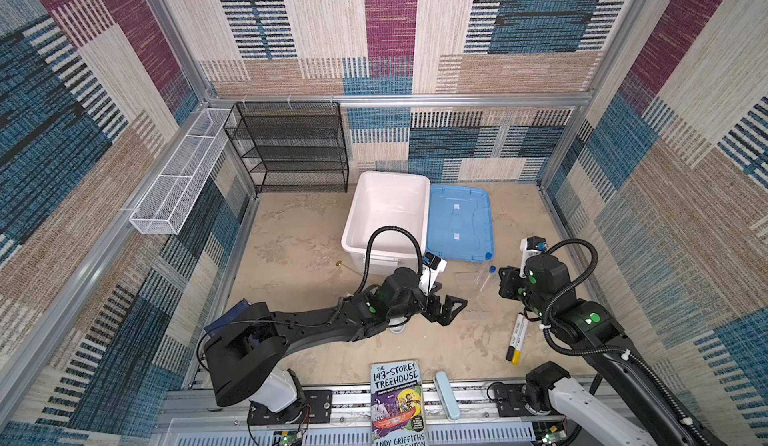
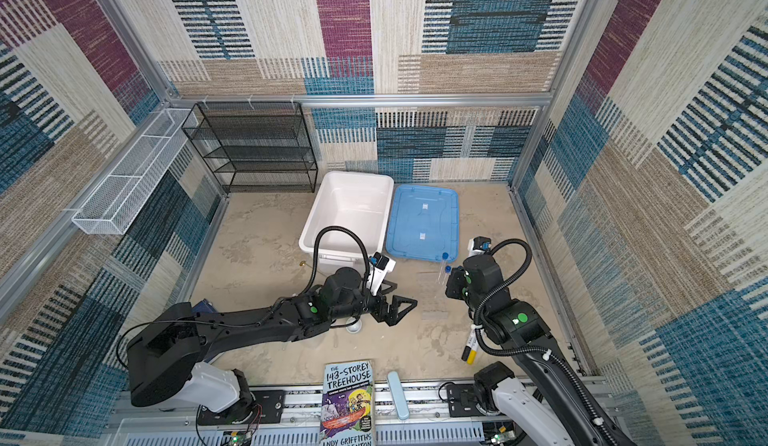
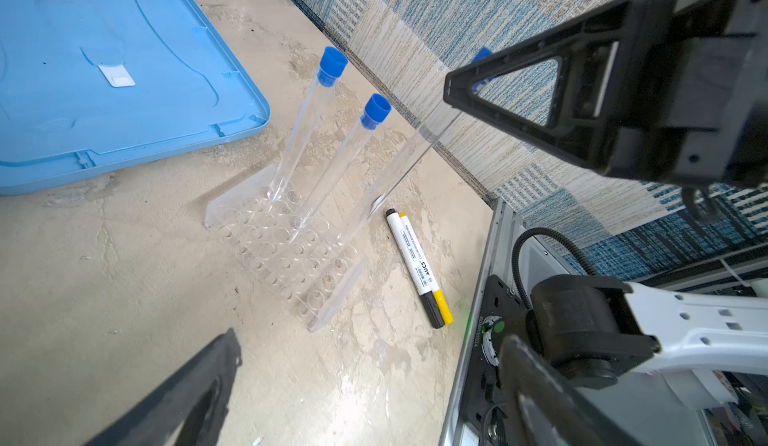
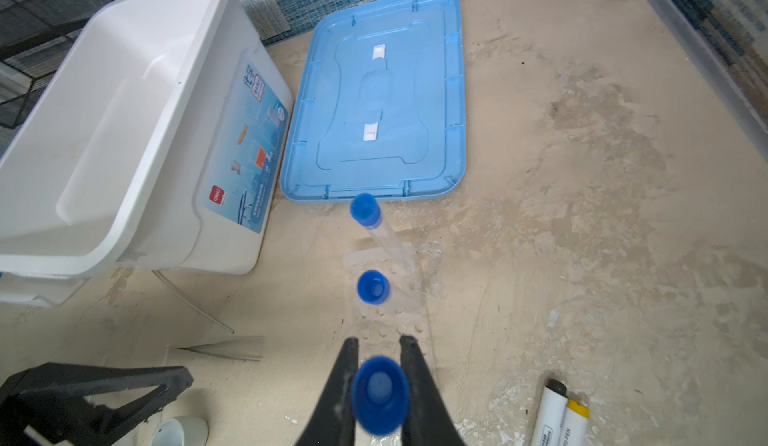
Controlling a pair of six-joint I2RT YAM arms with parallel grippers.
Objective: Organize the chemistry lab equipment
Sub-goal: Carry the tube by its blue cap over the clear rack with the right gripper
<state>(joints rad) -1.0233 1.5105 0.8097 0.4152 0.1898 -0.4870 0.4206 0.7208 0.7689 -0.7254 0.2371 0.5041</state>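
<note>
Right gripper [image 4: 379,340] clamped on blue-capped tube [image 4: 380,394]; foot seemingly at clear rack [image 3: 291,257] edge; left gripper [image 1: 451,298] spread.

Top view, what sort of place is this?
Probably a robot test cell, not a real lab: aluminium frame around patterned walls, two robot arms, a clear rack holding blue-capped tubes.

A: The rack [image 3: 286,252]?
B: Clear, glossy plastic, like the blue-capped tubes [image 3: 303,128].
A: And the bin [image 4: 124,90]?
B: Smooth white plastic, slight sheen. The blue lid [image 4: 415,70] looks matt. The tabletop [image 4: 582,215] is rough, mottled, matt.
</note>
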